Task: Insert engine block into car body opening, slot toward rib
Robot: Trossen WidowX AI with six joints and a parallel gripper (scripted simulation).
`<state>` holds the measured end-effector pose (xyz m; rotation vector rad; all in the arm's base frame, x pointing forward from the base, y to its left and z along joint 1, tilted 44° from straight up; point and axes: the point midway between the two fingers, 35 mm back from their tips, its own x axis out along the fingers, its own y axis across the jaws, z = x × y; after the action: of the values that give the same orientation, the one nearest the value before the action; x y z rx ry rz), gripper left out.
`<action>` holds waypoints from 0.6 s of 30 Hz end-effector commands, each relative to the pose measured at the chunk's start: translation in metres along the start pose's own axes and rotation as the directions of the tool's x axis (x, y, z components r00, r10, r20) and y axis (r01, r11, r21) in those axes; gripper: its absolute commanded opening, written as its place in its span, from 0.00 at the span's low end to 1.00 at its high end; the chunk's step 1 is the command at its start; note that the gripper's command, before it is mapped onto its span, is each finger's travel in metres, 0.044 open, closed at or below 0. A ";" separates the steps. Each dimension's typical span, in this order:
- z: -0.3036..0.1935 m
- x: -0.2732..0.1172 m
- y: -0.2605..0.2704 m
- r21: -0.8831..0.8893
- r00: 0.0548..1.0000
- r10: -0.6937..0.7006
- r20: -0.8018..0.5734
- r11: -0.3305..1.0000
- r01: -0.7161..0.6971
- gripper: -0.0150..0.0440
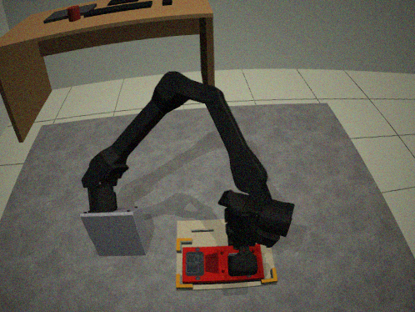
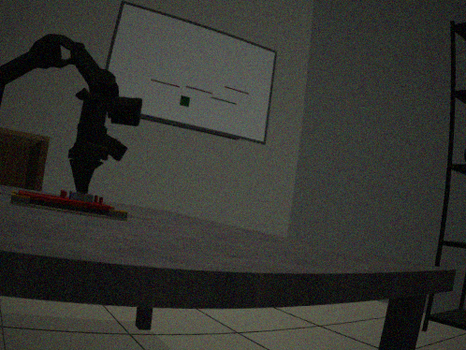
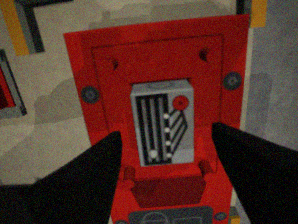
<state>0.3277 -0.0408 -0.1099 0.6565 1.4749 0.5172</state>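
The red car body (image 1: 225, 263) (image 2: 37, 195) (image 3: 160, 60) lies flat on the cream board (image 1: 208, 239) (image 3: 50, 75). The grey engine block (image 2: 82, 196) (image 3: 177, 150), with dark stripes and a red disc on top, sits upright in the opening. Its top stands a little above the red surface. My gripper (image 2: 81, 191) (image 3: 166, 133) is open, one finger on each side of the block, with a gap between each finger and the block in the wrist view. In the top view the hand hides the block. The slot side and the rib cannot be made out.
Short red pegs rise from the body close to the block. Yellow corner brackets (image 1: 269, 277) (image 3: 259, 12) stand around the body. A dark-edged holder with red inside (image 3: 10, 95) is at the wrist view's left edge. The arm's grey base block (image 1: 117, 234) stands left of the board.
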 end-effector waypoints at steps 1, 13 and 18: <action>0.000 0.000 0.000 -0.001 1.000 -0.001 0.000 1.000 0.001 0.88; 0.000 0.000 0.000 -0.001 1.000 -0.001 0.000 1.000 0.001 1.00; 0.002 -0.011 0.000 0.002 1.000 0.001 -0.001 1.000 -0.001 1.00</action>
<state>0.3274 -0.0414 -0.1087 0.6602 1.4781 0.5180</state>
